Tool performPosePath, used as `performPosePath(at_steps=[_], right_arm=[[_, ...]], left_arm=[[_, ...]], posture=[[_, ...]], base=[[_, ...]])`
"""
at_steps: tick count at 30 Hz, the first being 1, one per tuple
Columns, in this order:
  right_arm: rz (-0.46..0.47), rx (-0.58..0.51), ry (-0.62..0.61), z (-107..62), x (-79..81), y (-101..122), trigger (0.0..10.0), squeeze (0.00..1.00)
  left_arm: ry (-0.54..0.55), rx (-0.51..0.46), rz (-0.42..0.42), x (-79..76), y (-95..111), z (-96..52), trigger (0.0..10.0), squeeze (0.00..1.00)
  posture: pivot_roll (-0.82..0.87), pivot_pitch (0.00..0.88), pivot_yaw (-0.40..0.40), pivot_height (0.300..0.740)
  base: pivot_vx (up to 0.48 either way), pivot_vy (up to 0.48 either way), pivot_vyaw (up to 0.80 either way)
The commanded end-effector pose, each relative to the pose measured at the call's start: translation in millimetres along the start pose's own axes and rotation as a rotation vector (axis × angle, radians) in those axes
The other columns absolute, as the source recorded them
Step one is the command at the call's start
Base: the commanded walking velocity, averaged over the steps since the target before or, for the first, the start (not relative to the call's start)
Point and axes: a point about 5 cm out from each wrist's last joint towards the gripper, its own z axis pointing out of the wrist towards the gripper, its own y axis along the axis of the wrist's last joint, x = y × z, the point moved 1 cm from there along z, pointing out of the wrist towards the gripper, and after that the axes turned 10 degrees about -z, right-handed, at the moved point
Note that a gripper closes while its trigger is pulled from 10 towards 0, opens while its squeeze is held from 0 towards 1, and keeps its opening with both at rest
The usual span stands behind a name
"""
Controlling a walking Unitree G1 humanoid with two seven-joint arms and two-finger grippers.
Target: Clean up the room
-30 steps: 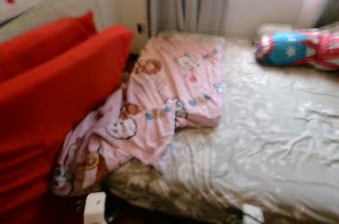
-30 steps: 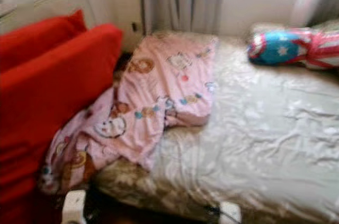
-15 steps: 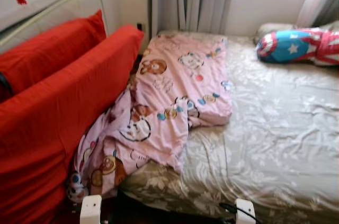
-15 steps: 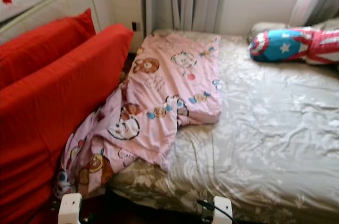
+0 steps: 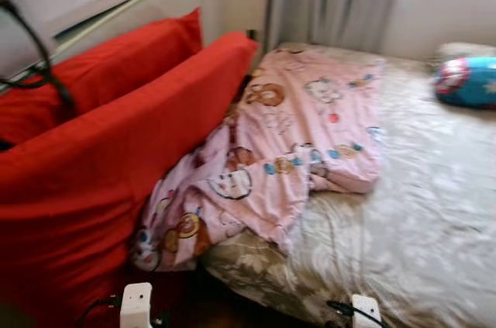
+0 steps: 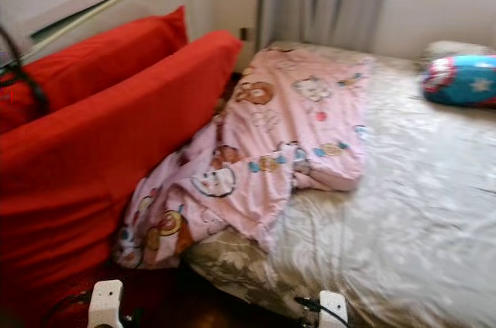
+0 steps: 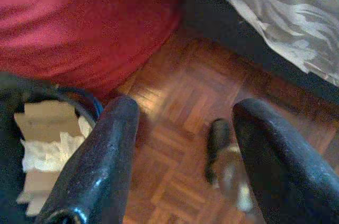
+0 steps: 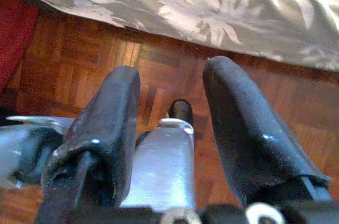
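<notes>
Above both open, floor-pointed pincers, pink blanket (image 5: 294, 142) drapes off bed (image 5: 434, 212).

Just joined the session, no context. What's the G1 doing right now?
Nothing is being handled. The robot stands at the foot of a bed and looks down at it. A pink cartoon-print blanket lies crumpled across the bed's left side and spills down against a folded red mattress. A blue and red pillow sits at the far end. The left gripper and right gripper both hang open over the parquet floor, holding nothing.
</notes>
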Motion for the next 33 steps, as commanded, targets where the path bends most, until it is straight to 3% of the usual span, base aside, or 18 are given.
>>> performPosePath(at_steps=[1, 11, 17, 27, 33], right_arm=[[-0.003, -0.001, 0.007, 0.3, 3.5, -1, 10.0, 0.0], [-0.006, 0.004, 0.01, -0.8, 2.7, -5, 10.0, 0.0], [0.005, 0.005, 0.004, -1.0, 1.8, -6, 10.0, 0.0], [0.002, -0.016, 0.017, 2.4, 15.4, 3, 10.0, 0.0], [0.005, -0.02, -0.001, -0.7, -1.4, 0, 10.0, 0.0]], left_arm=[[0.006, -0.001, 0.016, 2.5, 1, -0.1, 10.0, 0.0], [0.007, 0.001, 0.014, 3.3, 1, -0.3, 10.0, 0.0], [0.005, 0.001, 0.009, 2.9, 0, -0.4, 10.0, 0.0], [-0.003, -0.001, -0.007, 1.3, 0, -0.3, 10.0, 0.0], [-0.004, 0.0, -0.015, 1.0, -1, -0.4, 10.0, 0.0]], posture=[[0.09, 0.0, -0.007, 0.74], [0.08, 0.0, -0.008, 0.74], [0.08, 0.0, -0.012, 0.74], [0.08, 0.0, -0.017, 0.74], [0.08, 0.0, -0.02, 0.74]], base=[[0.0, 0.0, 0.8], [0.0, 0.0, 0.8], [0.0, 0.0, 0.0], [0.051, 0.0, 0.0], [0.262, 0.0, 0.0]])
